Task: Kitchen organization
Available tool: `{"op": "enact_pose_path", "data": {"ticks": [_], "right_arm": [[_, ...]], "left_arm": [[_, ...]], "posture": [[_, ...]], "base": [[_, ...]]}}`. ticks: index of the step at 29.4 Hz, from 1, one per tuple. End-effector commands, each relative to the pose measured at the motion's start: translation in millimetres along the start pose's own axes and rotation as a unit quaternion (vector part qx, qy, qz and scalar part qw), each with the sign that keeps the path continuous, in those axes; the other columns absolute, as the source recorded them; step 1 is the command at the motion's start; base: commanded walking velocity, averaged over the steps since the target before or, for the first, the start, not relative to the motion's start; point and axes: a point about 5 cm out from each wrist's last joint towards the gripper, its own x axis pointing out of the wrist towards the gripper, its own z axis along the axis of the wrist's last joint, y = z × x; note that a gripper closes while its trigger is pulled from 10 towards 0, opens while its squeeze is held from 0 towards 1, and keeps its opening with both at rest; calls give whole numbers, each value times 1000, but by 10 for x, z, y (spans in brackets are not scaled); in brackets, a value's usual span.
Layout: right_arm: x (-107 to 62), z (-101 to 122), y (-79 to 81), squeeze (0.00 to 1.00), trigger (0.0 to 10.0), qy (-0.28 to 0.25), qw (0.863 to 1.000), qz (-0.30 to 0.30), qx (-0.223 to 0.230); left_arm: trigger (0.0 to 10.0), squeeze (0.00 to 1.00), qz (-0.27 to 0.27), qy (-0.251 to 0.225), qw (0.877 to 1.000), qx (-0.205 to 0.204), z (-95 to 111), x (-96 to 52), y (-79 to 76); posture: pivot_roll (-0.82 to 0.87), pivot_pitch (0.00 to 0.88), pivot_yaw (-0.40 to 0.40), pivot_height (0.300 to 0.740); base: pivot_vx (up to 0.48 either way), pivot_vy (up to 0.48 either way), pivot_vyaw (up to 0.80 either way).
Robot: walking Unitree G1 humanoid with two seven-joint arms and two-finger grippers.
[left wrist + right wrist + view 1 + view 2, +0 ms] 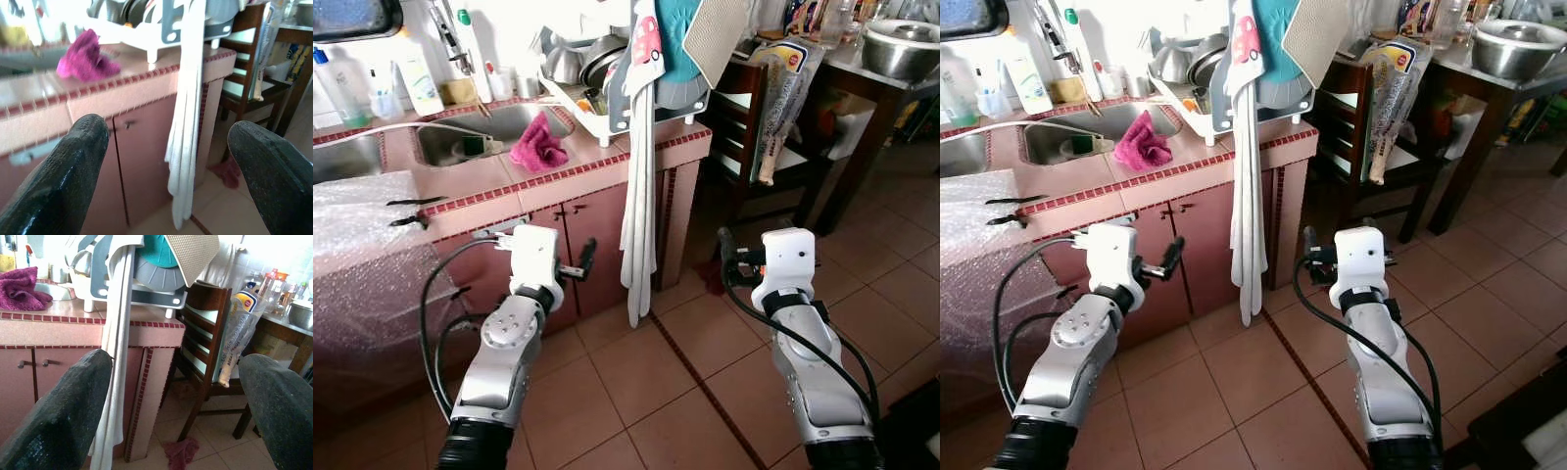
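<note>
A pink tiled counter (499, 181) with a steel sink (480, 132) stands ahead of me. On its top, beside the sink, lies a magenta cloth (538, 145). A white dish rack (607, 93) full of pots and lids sits at the counter's right end, and a long white towel (639, 206) hangs from it down past the cabinet doors (582, 245). My left gripper (166, 166) is open and empty, held at cabinet height in front of the doors. My right gripper (176, 401) is also open and empty, facing the counter's corner and the towel.
A dark wooden chair (744, 117) with a plastic bag (783, 93) draped on it stands right of the counter. Beyond it a table carries a steel bowl (901, 44). Bubble wrap (362, 245) covers something at my left. A red rag (181, 450) lies on the tiled floor.
</note>
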Motion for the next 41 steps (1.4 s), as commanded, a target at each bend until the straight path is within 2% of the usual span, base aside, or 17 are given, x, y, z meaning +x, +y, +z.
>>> {"op": "enact_pose_path", "data": {"ticks": [1,8,18,41], "right_arm": [[18,55,0,0,10000,-11,1000,-2,2],[2,86,-1,0,10000,-21,1000,-5,11],[-4,75,8,0,10000,-19,1000,-1,11],[-9,48,24,0,10000,-14,1000,-4,9]], "left_arm": [[10000,0,-13,2,1000,-24,24,13,19],[10000,0,-26,-9,999,-42,16,-45,-1],[10000,0,-26,-17,998,-49,-7,-69,2],[10000,0,-37,-8,998,-52,-41,-78,-21]], "posture": [[38,0,14,740],[37,0,12,740],[41,0,11,740],[43,0,17,740]], "base": [[0,0,0],[104,0,0],[335,0,0],[470,0,0]]}}
